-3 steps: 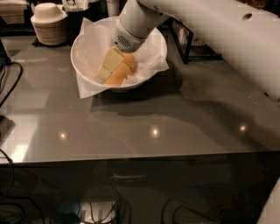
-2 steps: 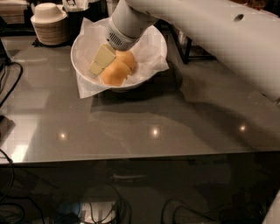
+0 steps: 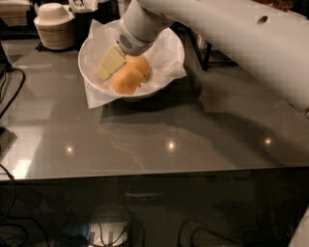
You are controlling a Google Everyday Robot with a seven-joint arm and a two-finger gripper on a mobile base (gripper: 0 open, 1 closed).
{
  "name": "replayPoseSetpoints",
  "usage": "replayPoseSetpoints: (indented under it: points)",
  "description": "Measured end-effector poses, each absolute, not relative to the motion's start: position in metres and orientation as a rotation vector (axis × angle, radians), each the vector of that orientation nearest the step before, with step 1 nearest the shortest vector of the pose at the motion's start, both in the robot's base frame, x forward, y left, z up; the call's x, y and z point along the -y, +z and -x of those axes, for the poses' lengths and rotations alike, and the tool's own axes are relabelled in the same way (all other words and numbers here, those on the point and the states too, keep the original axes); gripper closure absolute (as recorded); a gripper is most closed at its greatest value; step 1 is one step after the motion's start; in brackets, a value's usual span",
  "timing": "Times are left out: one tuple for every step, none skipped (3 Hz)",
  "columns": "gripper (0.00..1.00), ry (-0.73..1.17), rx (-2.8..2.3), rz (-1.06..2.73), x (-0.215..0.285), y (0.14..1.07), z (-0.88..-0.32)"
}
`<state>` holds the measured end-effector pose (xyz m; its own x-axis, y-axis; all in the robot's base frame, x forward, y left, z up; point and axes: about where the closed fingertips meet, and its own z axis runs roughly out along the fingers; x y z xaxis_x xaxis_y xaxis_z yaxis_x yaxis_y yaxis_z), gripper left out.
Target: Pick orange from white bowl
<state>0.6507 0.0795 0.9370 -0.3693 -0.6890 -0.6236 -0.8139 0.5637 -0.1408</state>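
Note:
The white bowl [image 3: 166, 41] stands at the back of the grey table and is lined with crinkled white paper [image 3: 96, 94]. Two oranges lie in it: one at the front [image 3: 126, 80] and one just behind it [image 3: 140, 62]. My gripper [image 3: 110, 65] reaches down into the bowl from the upper right, on the left side of the oranges and touching or nearly touching them. The white arm [image 3: 217, 29] covers the back of the bowl.
A stack of small cream bowls [image 3: 54, 26] stands at the back left, beside a dark holder [image 3: 84, 12]. Black cables [image 3: 9, 91] run along the table's left edge. The glossy grey tabletop [image 3: 159, 140] stretches in front of the bowl.
My gripper has shifted a little to the left inside the bowl, and more of the oranges shows to its right.

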Motion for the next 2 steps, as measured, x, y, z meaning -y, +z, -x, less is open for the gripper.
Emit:
replayPoseSetpoints:
  points:
    - [0.0,0.257,-2.166,1.159,-0.081,0.933,-0.649]
    - [0.12,0.248,-2.172,1.046,-0.084,0.932,-0.637]
